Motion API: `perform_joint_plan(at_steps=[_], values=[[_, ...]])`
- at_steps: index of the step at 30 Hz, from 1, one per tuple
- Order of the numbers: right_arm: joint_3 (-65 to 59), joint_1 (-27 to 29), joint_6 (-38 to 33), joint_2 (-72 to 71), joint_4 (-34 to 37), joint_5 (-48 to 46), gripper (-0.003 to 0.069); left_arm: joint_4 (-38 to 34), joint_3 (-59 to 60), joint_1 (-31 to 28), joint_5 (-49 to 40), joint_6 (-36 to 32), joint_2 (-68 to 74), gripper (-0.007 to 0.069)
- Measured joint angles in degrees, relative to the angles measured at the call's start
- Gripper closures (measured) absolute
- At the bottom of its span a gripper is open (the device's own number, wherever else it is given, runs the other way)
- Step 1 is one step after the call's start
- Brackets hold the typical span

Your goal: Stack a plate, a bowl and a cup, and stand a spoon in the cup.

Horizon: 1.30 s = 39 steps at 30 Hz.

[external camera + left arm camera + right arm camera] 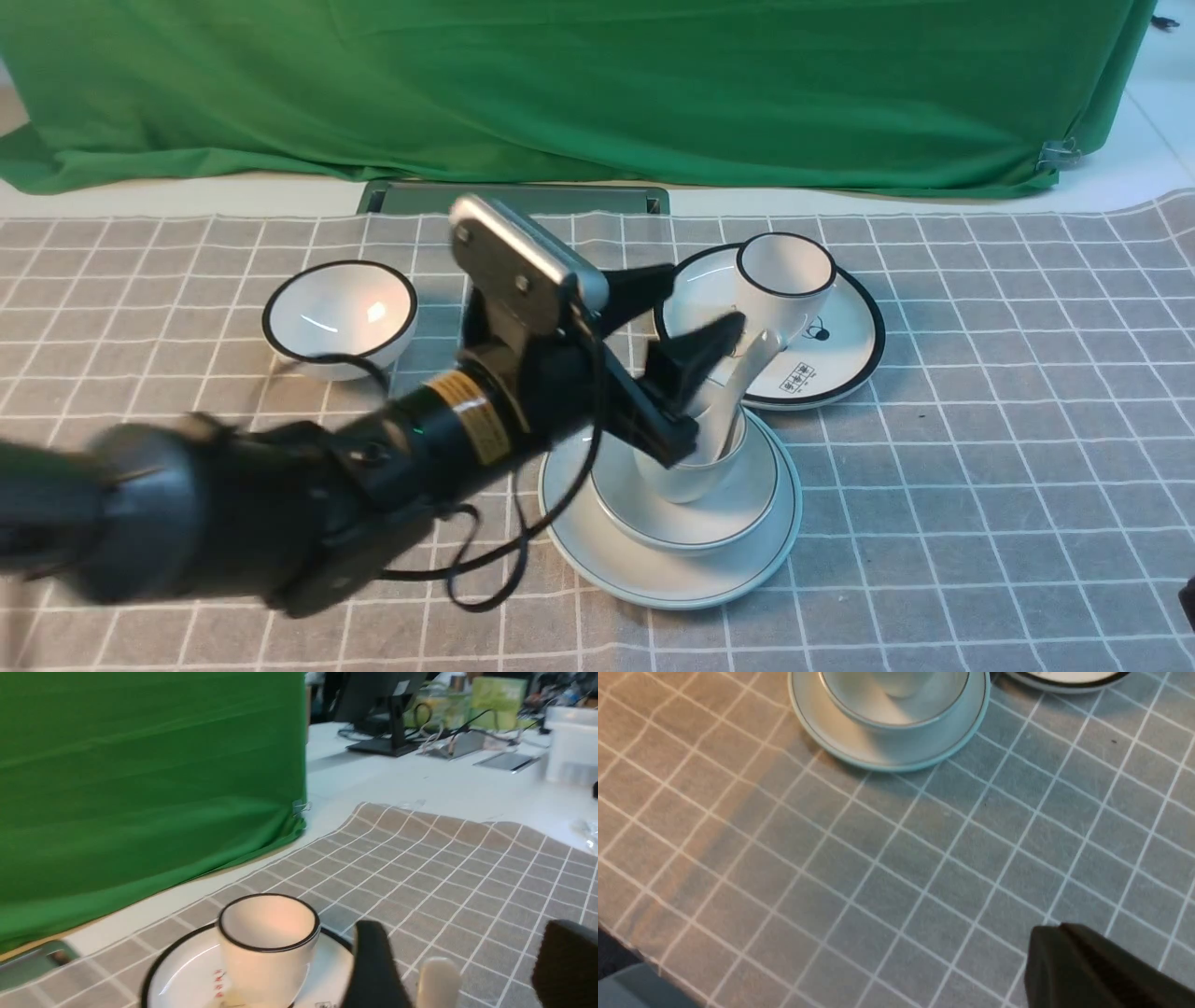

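Observation:
The pale plate [653,569] lies on the checked cloth with the shallow bowl [738,513] on it and the small cup [700,476] in the bowl. The white spoon [758,359] stands in the cup, its handle leaning up and to the right. My left gripper [706,295] is open, with one finger on either side of the handle top. The left wrist view shows the handle end [437,980] loose between the fingers [373,961], nearer one of them. My right gripper [1057,935] is shut and empty over bare cloth, short of the plate [887,758].
A black-rimmed bowl [339,317] sits at the back left. A black-rimmed plate [840,364] carrying a black-rimmed cup [784,280] stands just behind the stack, close to my left fingers. Green cloth [597,84] hangs along the back.

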<state>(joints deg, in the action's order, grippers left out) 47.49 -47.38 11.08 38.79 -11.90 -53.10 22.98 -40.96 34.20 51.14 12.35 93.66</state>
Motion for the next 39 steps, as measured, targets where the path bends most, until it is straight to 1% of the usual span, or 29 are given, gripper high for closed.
perform_joint_plan(at_steps=[1, 2, 4, 5, 6, 8, 9, 11, 12, 13, 15, 16, 17, 19, 20, 21, 26, 30, 39], values=[[0.5, 0.0, 0.0, 0.0, 0.0, 0.2, 0.0624, 0.0, 0.4, 0.0, -3.5, 0.4, -3.3, 0.0248], [0.6, 0.0, 0.0, 0.0, 0.0, 0.3, 0.0624, 0.0, 0.4, 0.0, -4.2, 0.6, -3.3, 0.0267], [2.3, 0.0, -0.3, 0.0, 0.0, 0.6, 0.0624, 0.1, 0.7, 0.0, -15.6, 3.5, -14.7, 0.0431], [2.9, 0.0, -0.4, 0.0, 0.0, 0.8, 0.0624, 0.2, 0.7, 0.0, -18.9, 4.2, -17.1, 0.0482], [3.0, 0.0, -0.4, 0.0, 0.0, 0.8, 0.0624, 0.2, 0.7, 0.0, -19.8, 4.5, -18.7, 0.0494], [3.5, 0.0, -0.5, 0.0, 0.0, 0.8, 0.0624, 0.5, 0.7, 0.0, -30.0, 6.1, -27.2, 0.0584], [3.6, 0.0, -0.5, 0.0, 0.0, 0.6, 0.0624, 0.5, 0.8, 0.0, -35.1, 6.3, -31.7, 0.0600], [3.6, 0.0, -0.4, 0.0, 0.0, 0.0, 0.0624, 0.5, 1.1, 0.0, -42.9, 6.6, -39.1, 0.0615], [3.6, 0.0, -0.4, 0.0, 0.0, -0.1, 0.0626, 0.5, 1.2, 0.0, -43.6, 6.6, -39.8, 0.0615], [3.6, 0.0, -0.2, 0.0, 0.0, -0.6, 0.0636, 0.5, 2.2, 0.0, -47.4, 6.7, -44.8, 0.0618], [3.6, 0.0, 0.0, 0.0, 0.0, -0.8, 0.0641, 0.2, 5.1, 0.0, -50.8, 6.9, -52.4, 0.0618], [3.6, 0.0, 0.0, 0.0, 0.0, -0.8, 0.0641, 0.1, 5.4, 0.0, -51.1, 7.0, -53.1, 0.0618], [3.6, 0.0, 0.1, 0.0, 0.0, -0.6, 0.0641, -0.4, 7.9, 0.0, -51.9, 7.1, -58.3, 0.0618], [3.6, 0.0, 0.1, 0.0, 0.0, 0.4, 0.0641, -0.9, 11.7, 0.0, -52.8, 7.1, -64.2, 0.0618], [3.6, 0.0, 0.2, 0.0, 0.0, 0.5, 0.0641, -0.9, 12.4, 0.0, -52.9, 7.1, -64.7, 0.0618], [3.6, 0.0, 0.8, 0.0, 0.0, 0.8, 0.0640, -1.2, 15.7, 0.0, -53.6, 7.1, -69.3, 0.0616], [3.6, 0.0, 2.1, 0.0, 0.0, 0.6, 0.0636, -1.3, 22.3, 0.0, -54.2, 7.2, -78.6, 0.0616], [3.6, 0.0, 2.3, 0.0, 0.0, 0.6, 0.0629, -1.3, 25.6, 0.0, -54.3, 7.3, -82.0, 0.0615], [3.6, 0.0, 2.7, 0.0, 0.0, 0.6, 0.0624, -1.3, 28.9, 0.0, -54.8, 7.3, -82.5, 0.0615]])
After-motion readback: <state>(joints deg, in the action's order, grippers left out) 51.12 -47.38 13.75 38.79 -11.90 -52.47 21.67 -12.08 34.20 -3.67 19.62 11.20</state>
